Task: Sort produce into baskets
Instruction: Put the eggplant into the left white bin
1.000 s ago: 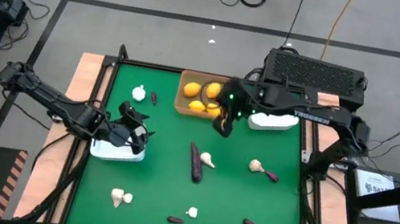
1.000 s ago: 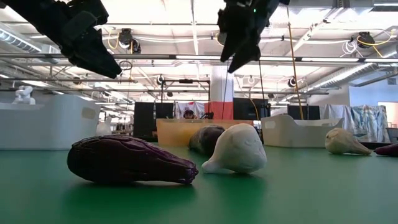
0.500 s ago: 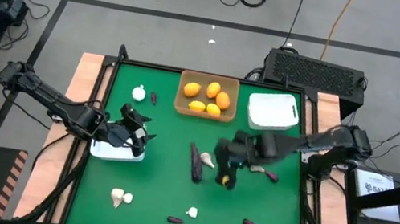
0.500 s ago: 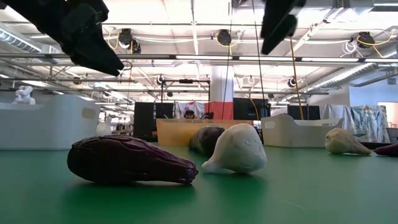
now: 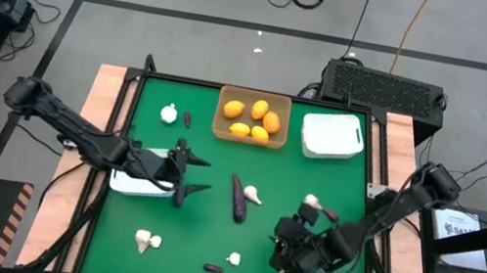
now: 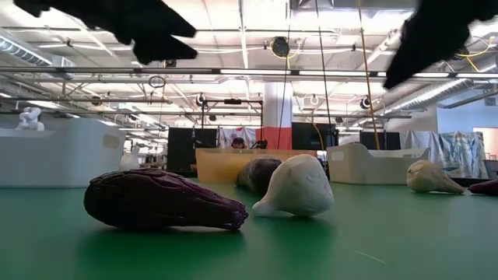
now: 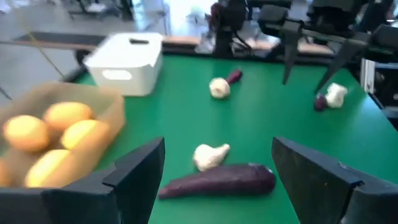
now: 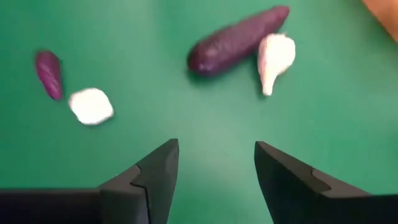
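Moved: my right gripper [image 5: 287,261] — from the tan basket [image 5: 221,123] to the near-right table, jaws apart, empty.
Left gripper [image 5: 193,174]: jaws apart, empty.
Done: yellow fruits [image 5: 253,119] binned.
Left: garlic, eggplants — scattered.

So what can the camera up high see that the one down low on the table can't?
Only the high view shows the yellow fruits inside the brown basket, the whole arms, and the small pieces near the front edge. Only the low view shows the room behind the table, with its ceiling lights. Both show the long eggplant with a garlic beside it, the white baskets, and the green table.
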You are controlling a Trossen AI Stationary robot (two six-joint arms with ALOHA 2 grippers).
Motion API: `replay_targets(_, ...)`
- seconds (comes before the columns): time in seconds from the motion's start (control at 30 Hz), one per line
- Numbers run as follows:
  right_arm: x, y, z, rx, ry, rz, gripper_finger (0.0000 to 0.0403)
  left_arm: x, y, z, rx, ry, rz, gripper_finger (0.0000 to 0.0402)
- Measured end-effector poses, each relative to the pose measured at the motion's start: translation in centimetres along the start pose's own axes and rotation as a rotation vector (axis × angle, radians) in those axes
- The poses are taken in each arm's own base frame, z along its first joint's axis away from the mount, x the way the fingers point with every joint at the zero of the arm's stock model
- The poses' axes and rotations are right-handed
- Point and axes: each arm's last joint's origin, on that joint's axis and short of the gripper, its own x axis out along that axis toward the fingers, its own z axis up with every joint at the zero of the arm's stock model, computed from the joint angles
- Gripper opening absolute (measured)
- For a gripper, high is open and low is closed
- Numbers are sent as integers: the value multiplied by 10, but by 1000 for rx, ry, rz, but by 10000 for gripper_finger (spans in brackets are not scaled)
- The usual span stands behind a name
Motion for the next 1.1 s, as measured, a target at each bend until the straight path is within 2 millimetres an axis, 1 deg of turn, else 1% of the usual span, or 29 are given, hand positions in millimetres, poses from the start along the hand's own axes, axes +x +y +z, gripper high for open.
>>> replay_targets(0.1,9,-5,-15,-22,-7,-22,191,18,-5,4,-10,52,-24,303)
replay_targets(0.23,17,-14,-24,-75,-1,-67,181,47,-12,15,6,158,-83,303)
replay_targets(0.33,19,-16,-25,-83,-4,-83,175,70,-18,17,93,272,-145,303)
replay_targets(0.43,16,-14,-29,-87,0,-70,172,90,-20,19,231,379,-160,303)
replay_targets(0.53,13,-10,-33,-104,0,-51,171,108,-10,21,384,497,-159,303)
replay_targets(0.63,11,-9,-35,-112,1,-44,171,122,2,24,516,558,-229,303)
replay_targets(0.7,10,-8,-36,-108,-1,-41,171,128,9,22,598,606,-276,303)
replay_targets(0.77,10,-8,-36,-98,-1,-40,171,132,16,15,671,653,-315,303)
replay_targets(0.93,10,-8,-36,-97,-2,-39,171,147,28,1,774,696,-347,303)
replay_targets(1.03,11,-8,-35,-100,-3,-41,171,158,36,-13,776,753,-336,303)
replay_targets(1.1,11,-9,-35,-101,-4,-42,171,165,41,-17,767,769,-326,303)
